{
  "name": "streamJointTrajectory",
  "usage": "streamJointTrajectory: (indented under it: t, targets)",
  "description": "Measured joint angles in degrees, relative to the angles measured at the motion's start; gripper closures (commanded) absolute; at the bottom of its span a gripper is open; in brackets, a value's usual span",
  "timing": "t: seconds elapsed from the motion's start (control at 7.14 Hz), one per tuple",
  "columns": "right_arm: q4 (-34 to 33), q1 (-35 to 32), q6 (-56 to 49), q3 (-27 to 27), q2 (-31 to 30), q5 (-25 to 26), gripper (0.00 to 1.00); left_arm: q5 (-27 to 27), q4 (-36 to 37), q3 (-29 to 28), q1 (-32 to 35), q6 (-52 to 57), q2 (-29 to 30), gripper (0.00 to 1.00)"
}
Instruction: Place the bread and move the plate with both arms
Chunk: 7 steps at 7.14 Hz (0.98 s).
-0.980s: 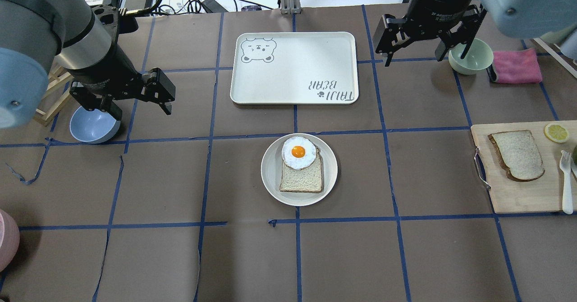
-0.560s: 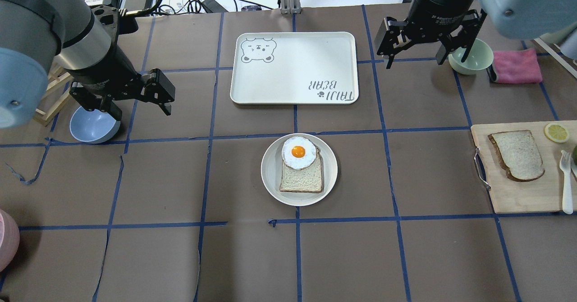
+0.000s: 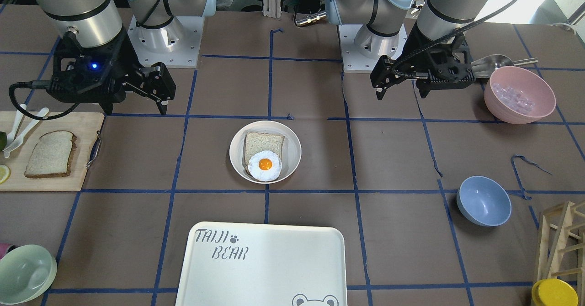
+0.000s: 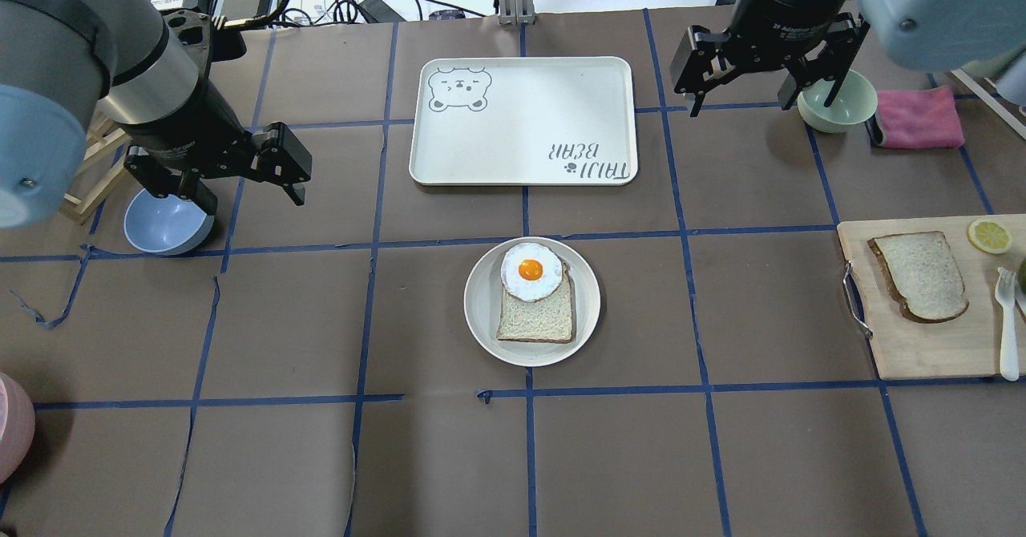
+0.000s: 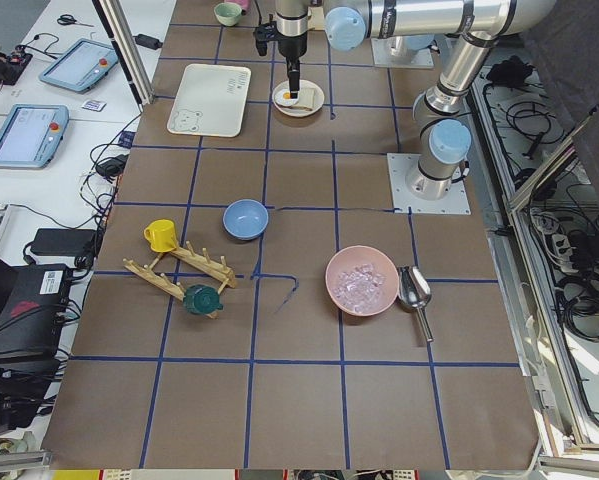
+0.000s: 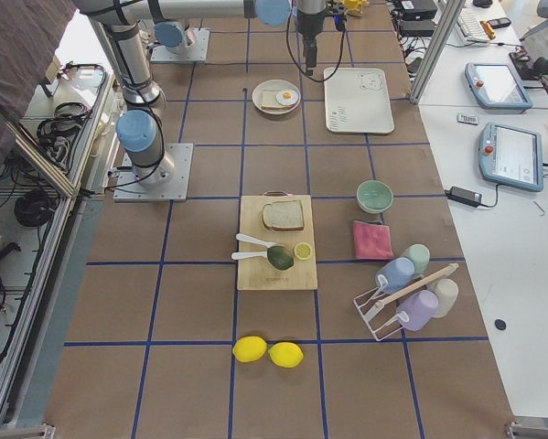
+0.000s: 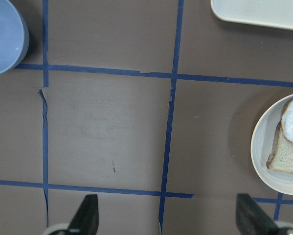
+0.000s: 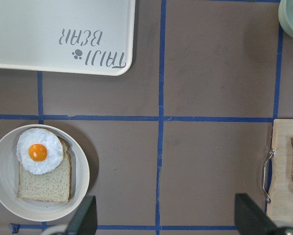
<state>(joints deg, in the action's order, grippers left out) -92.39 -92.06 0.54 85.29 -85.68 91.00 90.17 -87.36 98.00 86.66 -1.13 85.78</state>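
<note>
The bread (image 4: pixel 919 276), a dark-crusted slice, lies on a wooden cutting board (image 4: pixel 922 349) at the table's right; it also shows in the front view (image 3: pixel 49 154). The round off-white plate (image 4: pixel 481 312) sits mid-table and holds a paler slice topped with a fried egg (image 4: pixel 531 271). The plate also shows in the right wrist view (image 8: pixel 4 196). My left gripper (image 4: pixel 250 197) is open and empty, high above the table, left of the plate. My right gripper (image 4: pixel 761 104) is open and empty, high up at the far right, near the tray's corner.
A white "TAIJI BEAR" tray (image 4: pixel 521 120) lies beyond the plate. A blue bowl (image 4: pixel 164 223) sits under my left arm. A green bowl (image 4: pixel 842 104) and a pink cloth (image 4: pixel 918 116) are at the far right. A pink bowl (image 3: pixel 518 95) stands at the near left.
My right gripper has hardly moved. The left arm, plate and bread have not moved.
</note>
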Motion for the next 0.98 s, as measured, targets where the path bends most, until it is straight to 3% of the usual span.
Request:
streamJointTrajectory:
  t: [0.98]
  targets:
    - [0.44, 1.96, -0.87, 1.95, 0.02, 2.44, 0.00, -0.11, 0.09, 0.08, 0.07, -0.06, 0.18, 0.00]
